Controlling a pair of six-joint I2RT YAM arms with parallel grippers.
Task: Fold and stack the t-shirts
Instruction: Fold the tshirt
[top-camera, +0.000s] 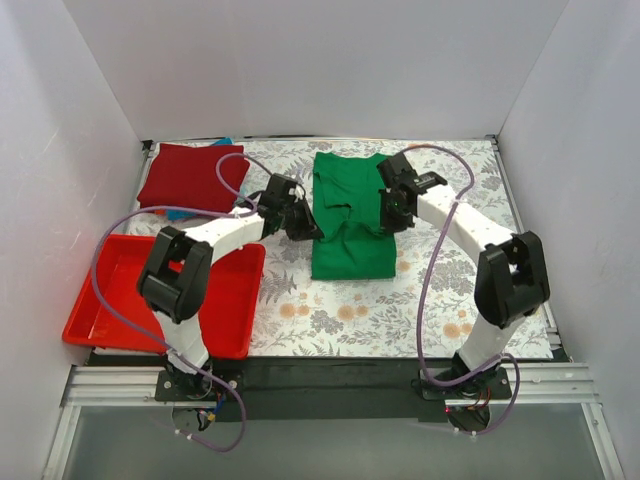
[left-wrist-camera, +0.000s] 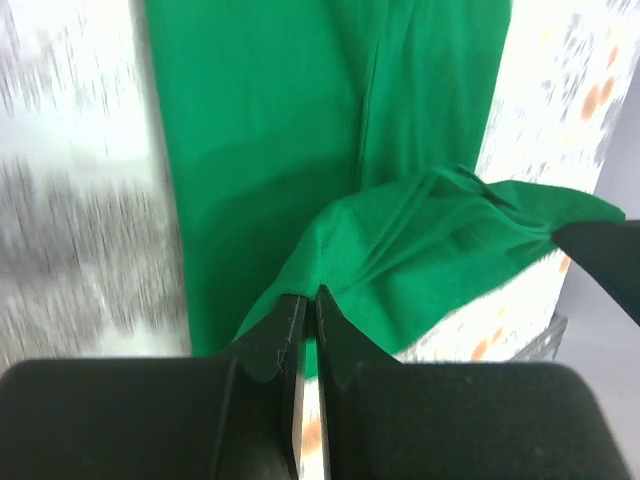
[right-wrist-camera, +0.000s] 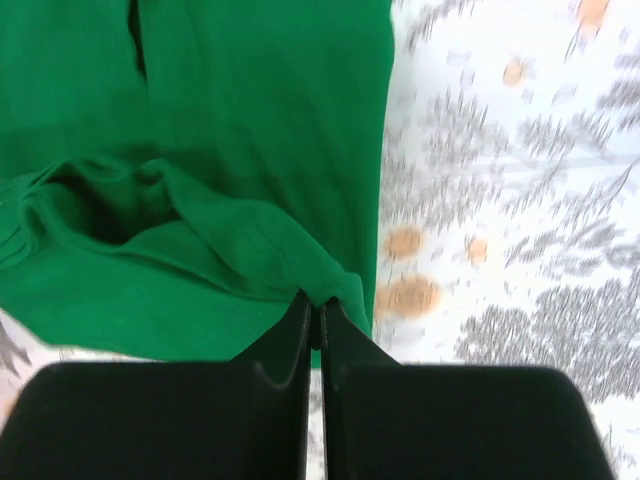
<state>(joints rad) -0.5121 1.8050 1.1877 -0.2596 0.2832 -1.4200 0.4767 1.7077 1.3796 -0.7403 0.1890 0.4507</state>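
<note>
White walls box in a floral-patterned table (top-camera: 400, 310), and both arms are down on the green t-shirt (top-camera: 350, 250) lying at its middle. The left gripper (left-wrist-camera: 308, 300) has its fingers pinched almost together on a fold of green cloth at the shirt's left edge, and the fold rises off the flat body just ahead of the tips. It's the same on the right edge. The right gripper (right-wrist-camera: 312, 305) is squeezed to a sliver with a bunched hem caught between its fingers, and bare floral table lies just right of them.

Between the two grippers the cloth rumples. Well beyond the left fingers, toward the far left corner, lies the dark red t-shirt (top-camera: 190, 178), a neat rectangle with a blue t-shirt edge (top-camera: 224, 142) peeking out beneath. A red tray (top-camera: 100, 320) sits nearer, under the left arm's elbow, and purple cables (top-camera: 423, 310) loop along both arms. The count is three shirts, one tray and two grippers, both gripping green.
</note>
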